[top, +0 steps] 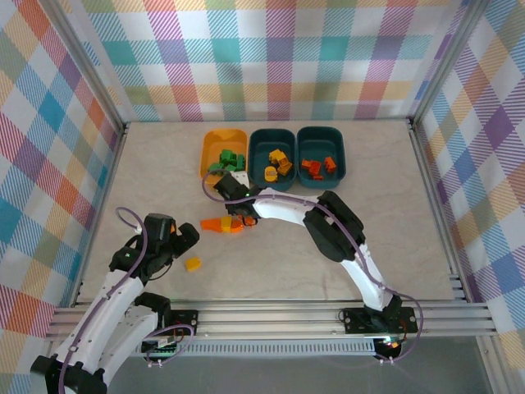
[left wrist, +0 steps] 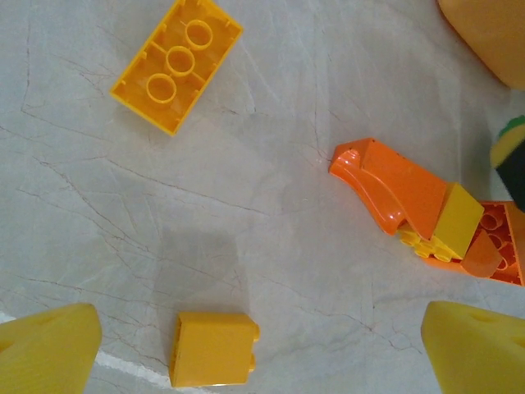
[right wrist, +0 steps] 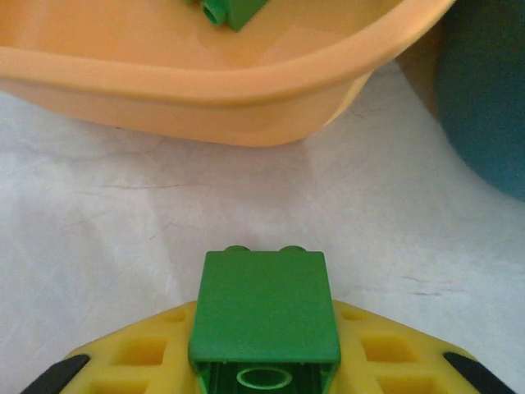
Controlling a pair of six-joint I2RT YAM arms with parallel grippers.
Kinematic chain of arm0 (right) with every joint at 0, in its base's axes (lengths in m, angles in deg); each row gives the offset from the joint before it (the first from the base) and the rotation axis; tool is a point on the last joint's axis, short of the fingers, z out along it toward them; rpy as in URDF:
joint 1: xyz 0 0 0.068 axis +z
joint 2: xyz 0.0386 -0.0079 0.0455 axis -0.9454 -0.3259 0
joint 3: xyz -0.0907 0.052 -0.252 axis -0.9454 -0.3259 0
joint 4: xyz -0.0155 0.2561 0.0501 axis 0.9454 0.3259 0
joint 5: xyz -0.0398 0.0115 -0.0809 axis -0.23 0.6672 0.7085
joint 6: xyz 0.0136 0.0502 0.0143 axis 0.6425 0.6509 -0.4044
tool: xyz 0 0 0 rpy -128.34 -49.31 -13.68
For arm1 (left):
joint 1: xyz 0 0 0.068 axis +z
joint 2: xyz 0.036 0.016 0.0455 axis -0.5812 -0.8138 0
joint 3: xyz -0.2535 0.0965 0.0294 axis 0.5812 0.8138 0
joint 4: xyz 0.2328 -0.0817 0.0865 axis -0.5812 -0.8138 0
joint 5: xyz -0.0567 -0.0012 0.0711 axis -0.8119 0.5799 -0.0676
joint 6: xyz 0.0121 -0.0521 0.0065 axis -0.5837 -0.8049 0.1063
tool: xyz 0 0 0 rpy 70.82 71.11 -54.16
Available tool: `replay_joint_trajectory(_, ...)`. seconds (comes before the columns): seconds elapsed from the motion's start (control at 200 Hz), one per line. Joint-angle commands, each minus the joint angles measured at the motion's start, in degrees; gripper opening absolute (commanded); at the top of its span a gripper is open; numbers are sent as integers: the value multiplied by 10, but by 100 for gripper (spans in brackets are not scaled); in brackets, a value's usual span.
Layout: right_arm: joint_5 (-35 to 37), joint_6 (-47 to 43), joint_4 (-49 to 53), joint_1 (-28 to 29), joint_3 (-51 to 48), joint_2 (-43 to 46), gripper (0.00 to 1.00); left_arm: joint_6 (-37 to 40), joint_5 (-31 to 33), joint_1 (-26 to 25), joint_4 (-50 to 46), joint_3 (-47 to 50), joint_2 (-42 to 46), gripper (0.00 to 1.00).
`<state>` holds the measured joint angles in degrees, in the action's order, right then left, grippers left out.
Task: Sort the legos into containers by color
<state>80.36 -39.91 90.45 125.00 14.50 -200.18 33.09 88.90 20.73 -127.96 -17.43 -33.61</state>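
My right gripper (right wrist: 264, 349) is shut on a green lego (right wrist: 262, 308), whose sides touch the yellow fingers (right wrist: 123, 357). It sits just in front of the yellow-orange container (right wrist: 213, 98) (top: 223, 148), which holds green legos (top: 226, 159). My left gripper (left wrist: 262, 353) (top: 184, 245) is open above the table, with a small yellow lego (left wrist: 213, 349) (top: 194, 263) lying between its fingers (left wrist: 49, 349), untouched. A larger yellow lego (left wrist: 176, 64) lies farther off. An orange curved lego (left wrist: 394, 185) lies joined with a yellow piece (left wrist: 449, 223) and an orange-red lego (left wrist: 496, 246).
Two teal containers stand at the back: the middle one (top: 277, 172) holds yellow legos and the right one (top: 321, 172) orange-red ones. The orange cluster (top: 221, 224) lies between the two grippers. Aluminium rails and checkered walls ring the table.
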Motion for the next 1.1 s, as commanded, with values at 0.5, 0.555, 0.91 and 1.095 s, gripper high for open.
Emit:
replay_joint_trajectory(0.5, -128, -138, 11, -90, 220, -83, 31, -35, -87, 1, 115, 82, -28, 100)
replay_joint_trajectory(0.555, -136, -143, 25, -97, 253, -97, 36, -33, -89, 1, 116, 76, -29, 100)
replay_joint_trajectory(0.91, -149, -157, 48, -95, 223, -21, 65, -52, -33, 3, 83, 27, -60, 100)
replay_joint_trajectory(1.095, -124, -144, -69, -33, -40, 129, 65, -109, 14, 11, 40, -6, -74, 100)
